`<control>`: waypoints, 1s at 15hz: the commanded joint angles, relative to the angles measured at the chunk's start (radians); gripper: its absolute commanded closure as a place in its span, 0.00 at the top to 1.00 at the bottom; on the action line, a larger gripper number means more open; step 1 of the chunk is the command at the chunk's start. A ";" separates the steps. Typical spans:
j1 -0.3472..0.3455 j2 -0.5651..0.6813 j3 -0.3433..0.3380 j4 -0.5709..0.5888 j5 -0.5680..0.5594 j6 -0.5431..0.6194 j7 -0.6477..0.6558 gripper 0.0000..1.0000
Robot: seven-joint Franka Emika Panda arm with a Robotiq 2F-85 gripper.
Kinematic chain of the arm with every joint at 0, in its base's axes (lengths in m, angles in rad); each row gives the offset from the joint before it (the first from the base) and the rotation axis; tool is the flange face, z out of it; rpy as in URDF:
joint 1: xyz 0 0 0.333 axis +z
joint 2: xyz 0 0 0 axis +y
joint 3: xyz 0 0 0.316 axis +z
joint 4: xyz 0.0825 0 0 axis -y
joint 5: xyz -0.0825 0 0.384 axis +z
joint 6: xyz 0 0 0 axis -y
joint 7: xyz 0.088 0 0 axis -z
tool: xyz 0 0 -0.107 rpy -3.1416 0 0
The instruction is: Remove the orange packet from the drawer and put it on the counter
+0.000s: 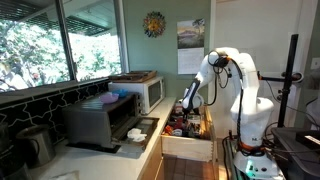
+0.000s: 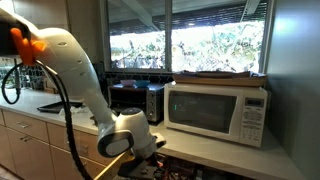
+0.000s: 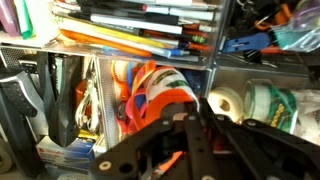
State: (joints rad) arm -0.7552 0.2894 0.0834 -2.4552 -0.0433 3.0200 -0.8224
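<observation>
The drawer is pulled out below the counter and is full of small items. My gripper reaches down into it. In the wrist view the orange packet, orange with white patches, lies in a middle compartment among orange loops. My gripper's black fingers converge at its right edge and look shut on it. The packet is too small to make out in both exterior views. The counter also shows in an exterior view.
A dark toaster oven and a white microwave stand on the counter beside the drawer. A kettle stands further along. In the drawer, pens and tape rolls lie around the packet, separated by dividers.
</observation>
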 commanded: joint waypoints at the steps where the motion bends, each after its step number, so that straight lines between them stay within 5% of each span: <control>1: -0.087 -0.188 0.141 -0.118 0.080 -0.172 -0.154 0.02; 3: -0.096 -0.304 0.189 -0.165 0.162 -0.262 -0.269 0.02; 4: 0.027 -0.370 0.081 -0.182 0.206 -0.314 -0.321 0.02; 10: 0.274 -0.699 -0.242 -0.168 0.082 -0.629 -0.447 0.02; 13: 0.342 -0.739 -0.321 -0.128 -0.018 -0.521 -0.432 0.02; 15: 0.425 -0.726 -0.399 -0.114 0.025 -0.403 -0.486 0.02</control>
State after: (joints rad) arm -0.4478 -0.4480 -0.2103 -2.5788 -0.0320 2.4863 -1.2455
